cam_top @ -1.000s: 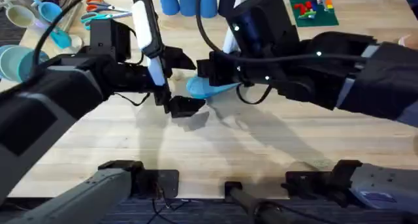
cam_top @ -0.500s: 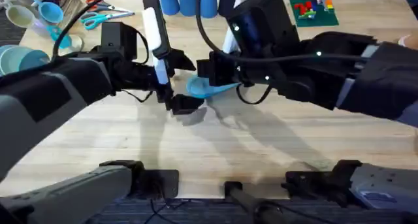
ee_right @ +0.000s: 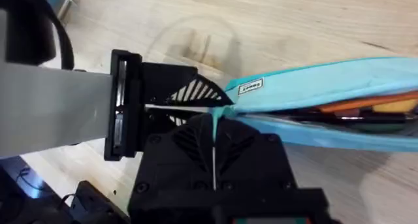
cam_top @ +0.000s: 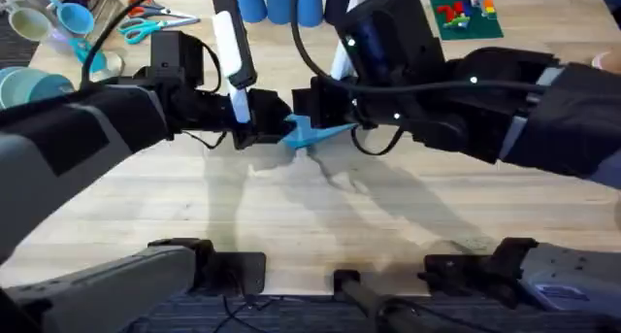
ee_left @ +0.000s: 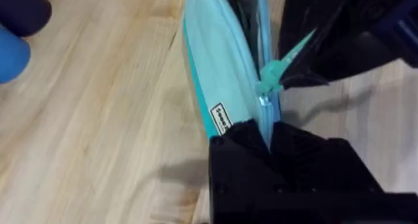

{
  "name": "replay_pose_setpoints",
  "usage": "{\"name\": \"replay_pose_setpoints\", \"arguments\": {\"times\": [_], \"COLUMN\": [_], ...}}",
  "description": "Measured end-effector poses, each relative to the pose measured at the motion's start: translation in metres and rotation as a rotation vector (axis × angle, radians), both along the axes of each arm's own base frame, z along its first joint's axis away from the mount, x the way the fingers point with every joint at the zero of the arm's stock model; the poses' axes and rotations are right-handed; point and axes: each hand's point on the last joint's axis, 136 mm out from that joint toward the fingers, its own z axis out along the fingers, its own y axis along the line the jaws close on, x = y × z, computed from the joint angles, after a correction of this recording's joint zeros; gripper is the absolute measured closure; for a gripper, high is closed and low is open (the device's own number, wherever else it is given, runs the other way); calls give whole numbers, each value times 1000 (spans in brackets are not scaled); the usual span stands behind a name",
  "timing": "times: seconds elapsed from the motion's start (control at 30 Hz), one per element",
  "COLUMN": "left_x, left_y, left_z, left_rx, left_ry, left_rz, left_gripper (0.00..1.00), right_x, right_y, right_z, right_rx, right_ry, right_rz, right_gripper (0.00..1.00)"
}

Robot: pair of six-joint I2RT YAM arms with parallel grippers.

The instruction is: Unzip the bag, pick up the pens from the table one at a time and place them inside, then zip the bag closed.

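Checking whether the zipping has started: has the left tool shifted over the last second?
Yes. The left tool has shifted slightly, closing onto the bag.

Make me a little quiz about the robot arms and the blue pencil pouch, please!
1. True or false: the light blue soft fabric pouch is zipped completely shut.
2. What is the right gripper pinching? A) the teal zipper pull B) the orange-handled scissors C) a blue cup
3. Fill the gap: the slim orange pen lies ___ the pouch.

Key: 1 false; 2 A; 3 inside.
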Motion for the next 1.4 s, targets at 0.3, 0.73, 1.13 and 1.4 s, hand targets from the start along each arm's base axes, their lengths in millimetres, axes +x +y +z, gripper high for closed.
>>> {"name": "replay_pose_setpoints", "arguments": {"times": [0.3,0.73,1.13,1.4], "left_x": [0,1,1,1], "left_y": [0,0,0,0], "left_z": [0,0,0,0], "left_rx": [0,1,0,0], "left_ry": [-1,-1,-4,-5], "left_rz": [0,0,0,0], "left_gripper": [954,954,956,956], "right_x": [0,-1,30,55], "right_y": [0,-13,-54,-94], "right_z": [0,-10,-16,-19], "right_rx": [0,-64,-122,-165], "right_ry": [0,16,8,4], "right_rz": [0,-34,-140,-217], "right_gripper": [969,969,969,969]}}
